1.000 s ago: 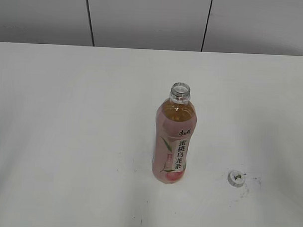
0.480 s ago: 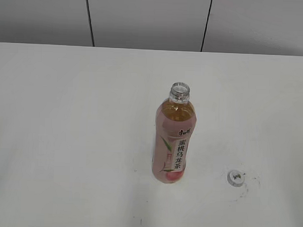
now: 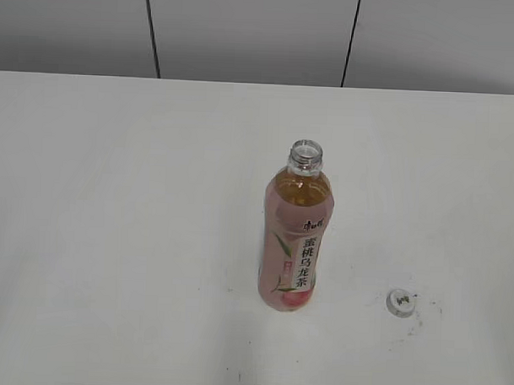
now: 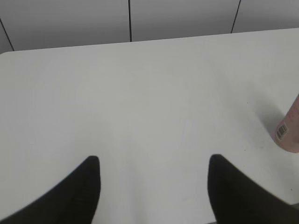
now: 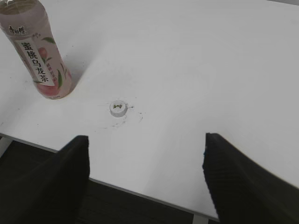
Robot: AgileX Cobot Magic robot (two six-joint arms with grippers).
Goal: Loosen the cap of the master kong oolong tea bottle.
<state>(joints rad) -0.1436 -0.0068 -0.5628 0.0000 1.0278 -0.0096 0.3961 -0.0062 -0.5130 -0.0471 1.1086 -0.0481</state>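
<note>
I see my left claw (image 4: 153, 186) partly open with nothing in it, up over the bare white desk (image 4: 140, 102), and my right claw (image 5: 145, 175) is wide open and empty too, hanging over the desk's near edge. The tall clear plastic bottle of amber tea with the pink peach label (image 3: 294, 240) stands upright near the near edge with its top open. The small round white plastic cap (image 3: 399, 302) lies flat on the desk to its right, apart from it, toward the near right corner.

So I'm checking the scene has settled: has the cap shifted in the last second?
No. The cap sits at the same spot right of the bottle, on the same dark scuffs.
</note>
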